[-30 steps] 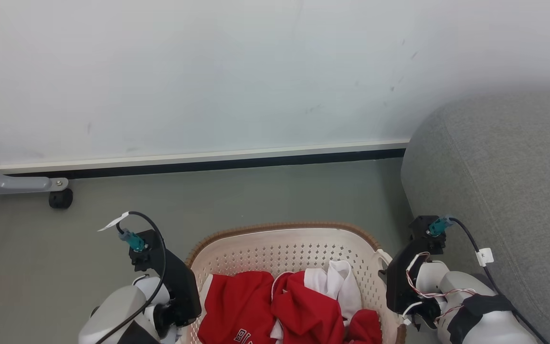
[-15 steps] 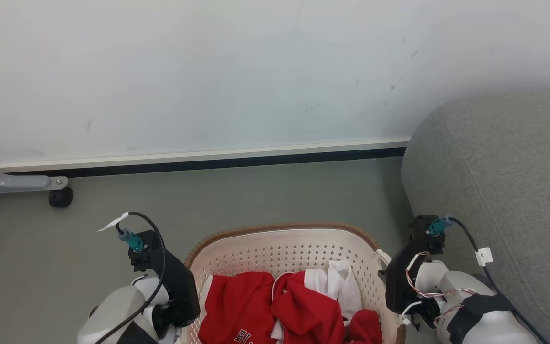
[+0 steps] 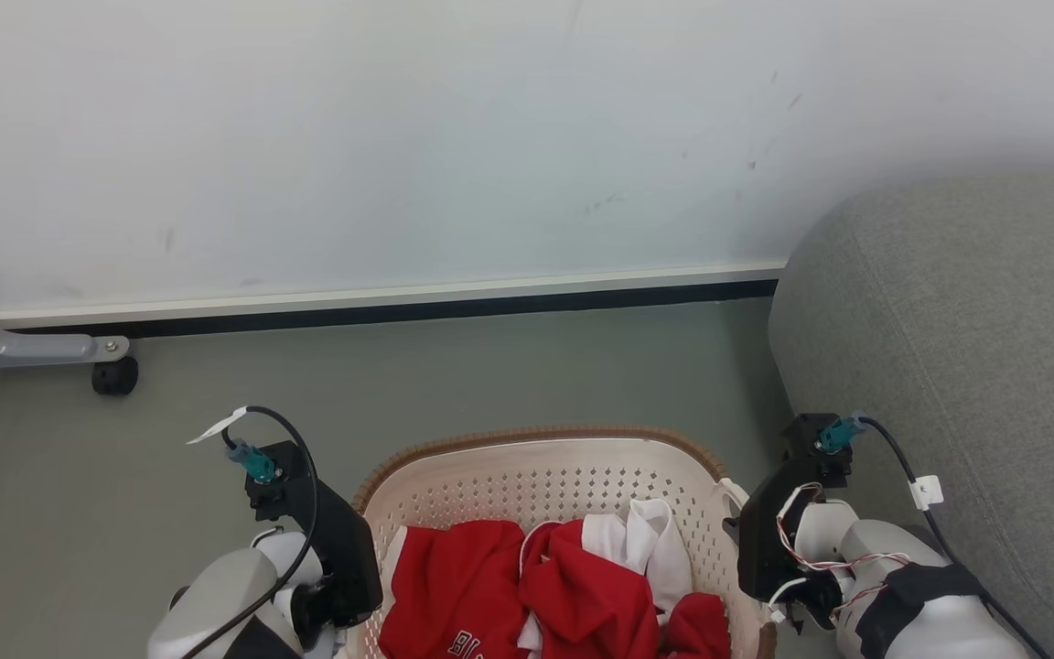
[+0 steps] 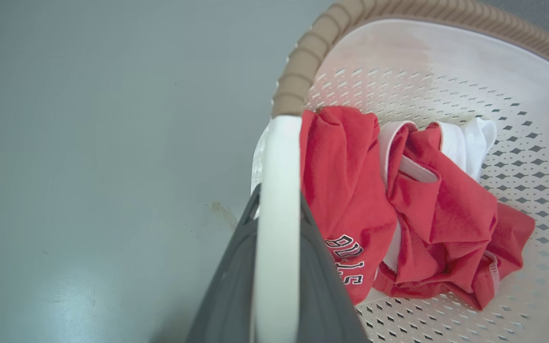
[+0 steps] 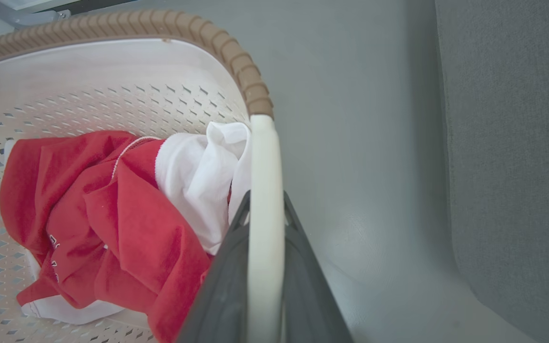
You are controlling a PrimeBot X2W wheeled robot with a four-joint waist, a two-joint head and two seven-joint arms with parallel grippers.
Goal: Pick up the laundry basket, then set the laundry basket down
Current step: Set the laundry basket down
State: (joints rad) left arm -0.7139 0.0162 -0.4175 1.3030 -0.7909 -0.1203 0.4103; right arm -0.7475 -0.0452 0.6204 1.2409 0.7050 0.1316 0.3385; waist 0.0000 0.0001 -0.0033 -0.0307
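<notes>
Far left: grey frame leg [image 3: 24,348] with black caster [image 3: 115,377] is parked on the floor [image 3: 509,366], against the skirting [image 3: 381,307]; left gripper [image 4: 278,202] is closed on the left handle [image 4: 278,152] of the laundry basket [image 3: 536,437]; in the left wrist view the white bar is pinched between the two dark fingers [image 4: 229,286], no gap visible on either side; basket is located bottom centre of the head view, between the two grippers, over grey floor, well apart from the skirting; whether its base is touching the floor cannot be told; brown ribbed rim and perforated cream walls are seen; inside, a crumpled red shirt [image 3: 454,586] with white lettering is piled on the left, a second red garment [image 3: 591,595] in the middle, a white garment [image 3: 650,540] toward the right wall; right handle [image 5: 265,157] is gripped the same way by the right gripper [image 5: 265,205]; its fingers [image 5: 217,295] are closed tight against the bar; grey sofa [image 3: 966,348] is seen far right, near the basket's right side.
</notes>
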